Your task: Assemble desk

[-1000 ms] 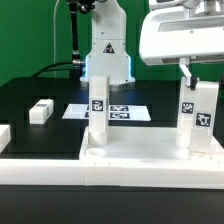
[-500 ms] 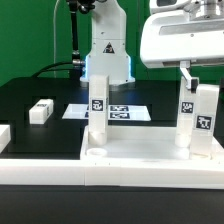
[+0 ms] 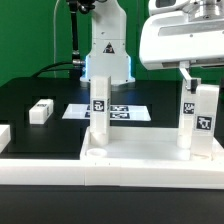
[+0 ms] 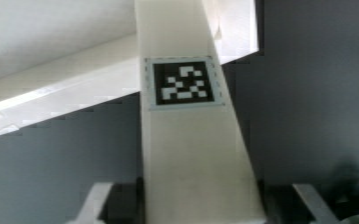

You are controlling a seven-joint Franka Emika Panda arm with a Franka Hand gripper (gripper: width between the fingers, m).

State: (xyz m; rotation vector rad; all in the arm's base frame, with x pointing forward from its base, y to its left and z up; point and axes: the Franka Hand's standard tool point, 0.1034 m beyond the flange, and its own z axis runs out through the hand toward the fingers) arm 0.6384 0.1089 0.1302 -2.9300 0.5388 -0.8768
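Observation:
The white desk top (image 3: 150,157) lies flat at the front of the exterior view. A tagged white leg (image 3: 98,115) stands upright on its left part. Two tagged legs stand close together on its right part, one (image 3: 187,122) just behind the other (image 3: 205,118). My gripper (image 3: 193,80) hangs over these right legs. In the wrist view the gripper (image 4: 202,205) straddles a tagged leg (image 4: 190,120). The fingers (image 4: 98,200) press against the leg on each side. The gripper is closed on the leg.
A loose tagged leg (image 3: 40,110) lies on the black table at the exterior view's left, with another white part (image 3: 3,136) at the left edge. The marker board (image 3: 128,112) lies behind the desk top. The arm's white base (image 3: 107,50) stands at the back. A low white border bar (image 3: 40,172) runs along the front.

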